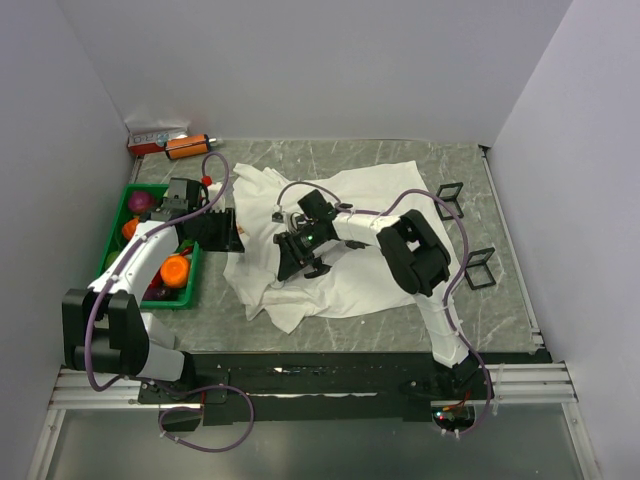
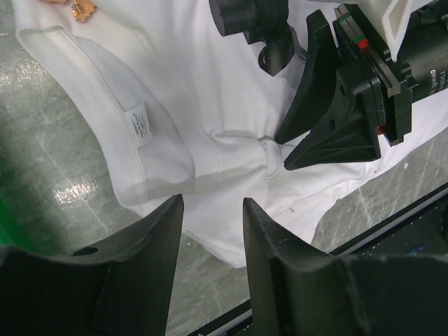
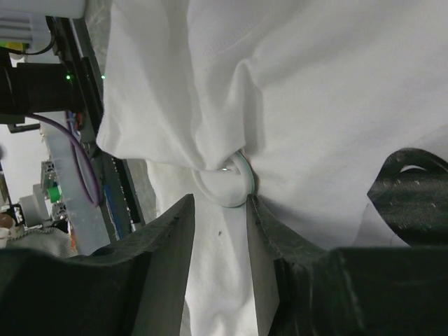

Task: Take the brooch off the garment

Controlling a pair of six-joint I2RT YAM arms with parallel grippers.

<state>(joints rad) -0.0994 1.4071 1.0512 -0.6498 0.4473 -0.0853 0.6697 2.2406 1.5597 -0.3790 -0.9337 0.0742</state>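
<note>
The white garment [image 1: 350, 240] lies crumpled on the table. A tiny orange-gold trinket sits on the cloth at the top left edge of the left wrist view, close to my left gripper. My right gripper [image 3: 220, 199] is open, its tips at the brooch, a white ring [image 3: 227, 187] with cloth bunched through it; the right finger touches the ring's rim. That gripper [image 1: 300, 262] is over the garment's middle. My left gripper [image 2: 213, 201] is open and empty, hovering above the garment's left edge [image 1: 228, 232]. The ring [image 2: 271, 150] also shows in the left wrist view.
A green basket [image 1: 118, 215] with a round orange fruit [image 1: 175, 270] stands on the left. An orange-and-black cylinder [image 1: 187, 146] lies at the back left. Two black frames [image 1: 478, 268] lie on the right. The garment's label [image 2: 137, 126] shows near its hem.
</note>
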